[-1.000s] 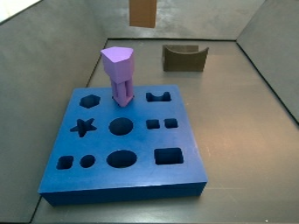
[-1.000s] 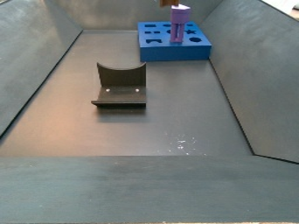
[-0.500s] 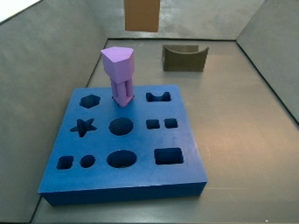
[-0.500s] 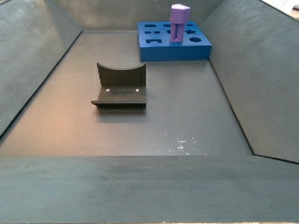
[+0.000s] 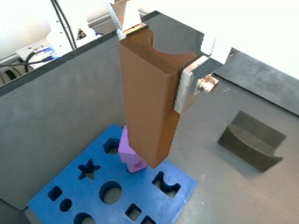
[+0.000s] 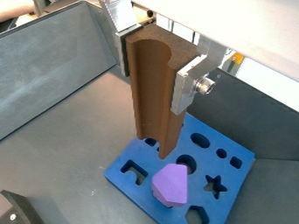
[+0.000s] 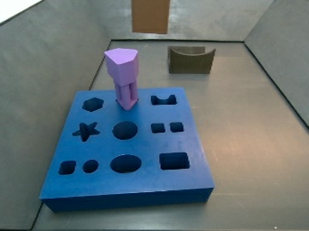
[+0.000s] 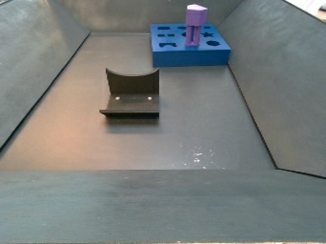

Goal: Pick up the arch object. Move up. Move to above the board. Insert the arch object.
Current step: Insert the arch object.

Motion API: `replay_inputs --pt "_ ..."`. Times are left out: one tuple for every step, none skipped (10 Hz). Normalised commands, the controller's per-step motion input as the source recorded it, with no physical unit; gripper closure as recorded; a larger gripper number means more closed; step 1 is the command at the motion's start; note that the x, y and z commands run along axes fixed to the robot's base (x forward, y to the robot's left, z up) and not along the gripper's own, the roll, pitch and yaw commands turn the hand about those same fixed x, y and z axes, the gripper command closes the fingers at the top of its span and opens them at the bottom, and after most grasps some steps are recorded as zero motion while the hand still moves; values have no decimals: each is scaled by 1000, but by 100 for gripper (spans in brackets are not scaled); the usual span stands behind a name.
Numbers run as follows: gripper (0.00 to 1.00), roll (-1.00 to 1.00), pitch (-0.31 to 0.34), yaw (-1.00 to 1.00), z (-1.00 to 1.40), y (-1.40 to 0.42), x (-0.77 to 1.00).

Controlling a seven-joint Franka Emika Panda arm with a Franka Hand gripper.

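My gripper [image 5: 158,61] sits high over the bin, jaws clamped on the arch object [image 5: 149,105], a tall, slim orange-brown wood-like column with a groove down one face. Silver finger plate [image 6: 187,86] presses flat against the column's side in both wrist views; opposite finger mostly hidden behind the wood.

Column hangs upright, lower end clear of everything beneath. In a side view only its bottom end shows at the top edge of frame [image 7: 150,14]; my gripper itself is out of that frame.

Below the column: the board [image 5: 82,188], a thick, square, bright blue slab with shaped cut-outs, resting on the grey floor. Star, hexagon, round, square and arch-shaped holes visible on it in a side view [image 7: 121,167]. Whether the column is lined up over the arch hole, I cannot tell.

Purple pentagonal post [image 6: 173,184] stands upright in the board, seen just beside the column's lower end in both wrist views.

Short dark olive-brown block with a scooped top [image 7: 190,59] rests on the floor well apart from the board, near the back wall.
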Motion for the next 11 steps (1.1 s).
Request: replay_inputs --pt "100 50 60 0 -37 0 1000" --pt "100 27 66 0 -126 46 1000" --pt "100 0 71 31 -220 106 1000" --pt "100 0 67 163 -337 206 1000" --pt "100 -14 54 194 -494 180 1000" --pt "100 -36 0 243 -731 217 851" --pt "100 0 -24 234 -860 117 666" --pt "100 0 -10 169 -751 89 723" --pt "100 50 -163 20 -774 117 43" --pt "100 140 -196 23 -740 9 -146" --pt "100 -101 0 0 -14 157 0"
